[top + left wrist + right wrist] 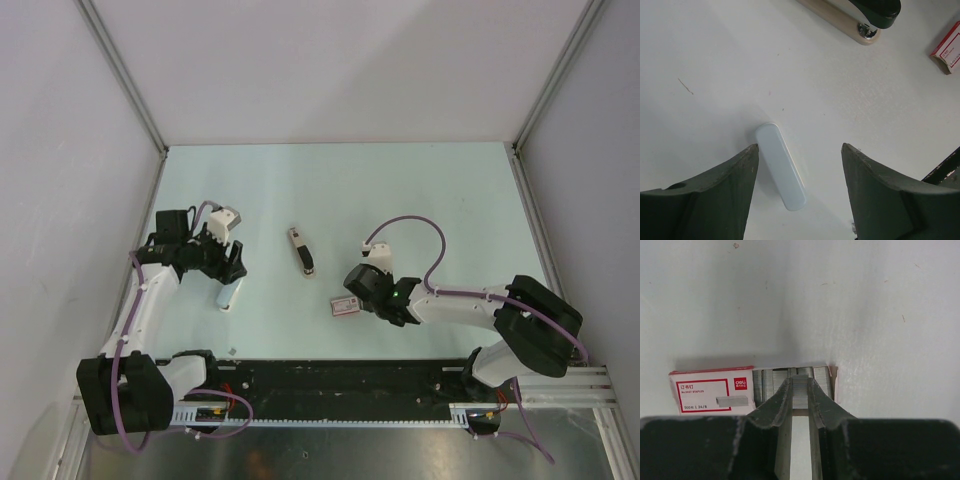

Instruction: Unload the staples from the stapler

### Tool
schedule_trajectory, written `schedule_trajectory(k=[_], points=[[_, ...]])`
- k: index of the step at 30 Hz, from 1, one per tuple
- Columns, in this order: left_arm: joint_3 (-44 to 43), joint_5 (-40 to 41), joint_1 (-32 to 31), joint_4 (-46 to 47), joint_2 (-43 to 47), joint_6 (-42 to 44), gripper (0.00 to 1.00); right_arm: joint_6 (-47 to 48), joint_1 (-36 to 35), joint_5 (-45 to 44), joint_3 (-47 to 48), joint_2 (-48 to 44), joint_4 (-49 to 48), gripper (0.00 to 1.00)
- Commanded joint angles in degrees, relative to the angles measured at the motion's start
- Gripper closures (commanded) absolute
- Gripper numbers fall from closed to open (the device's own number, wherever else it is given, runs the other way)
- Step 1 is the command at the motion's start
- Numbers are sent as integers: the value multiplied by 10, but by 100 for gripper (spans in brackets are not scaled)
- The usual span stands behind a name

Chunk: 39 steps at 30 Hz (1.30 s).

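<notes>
Beige stapler [301,250] between the hands (touching neither), left hand [799,149] open, right hand [800,382] pinching staples [800,391]

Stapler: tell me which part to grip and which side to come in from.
Grip the stapler across its narrow sides near mid-length, coming straight down from above. It rests on its base, long and slim, with bare table along both long sides. That probably leaves room for a pinch. The left end effector is open and empty. The right end effector is shut on the staples.
</notes>
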<state>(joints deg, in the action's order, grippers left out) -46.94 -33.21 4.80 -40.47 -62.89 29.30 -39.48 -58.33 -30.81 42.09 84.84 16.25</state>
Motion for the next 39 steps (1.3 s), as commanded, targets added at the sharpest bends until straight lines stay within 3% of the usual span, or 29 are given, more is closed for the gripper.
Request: schedule_trajectory(k=[1, 6, 14, 20, 26, 34, 39], points=[[-14, -17, 6, -4, 0, -10, 28, -15, -4, -17, 0, 2, 7, 85], [-14, -16, 5, -4, 1, -10, 28, -15, -5, -15, 0, 4, 6, 81], [-16, -14, 5, -3, 1, -11, 27, -14, -5, -14, 0, 4, 5, 59], [-16, -19, 6, -4, 1, -11, 27, -13, -6, -16, 0, 1, 6, 57], [-17, -21, 5, -3, 0, -11, 27, -16, -8, -26, -3, -20, 10, 62], [-19, -20, 6, -4, 1, -12, 27, -28, -8, -16, -20, -49, 7, 86], [-20, -19, 6, -5, 2, -12, 27, -28, -9, -10, -20, -45, 8, 94]])
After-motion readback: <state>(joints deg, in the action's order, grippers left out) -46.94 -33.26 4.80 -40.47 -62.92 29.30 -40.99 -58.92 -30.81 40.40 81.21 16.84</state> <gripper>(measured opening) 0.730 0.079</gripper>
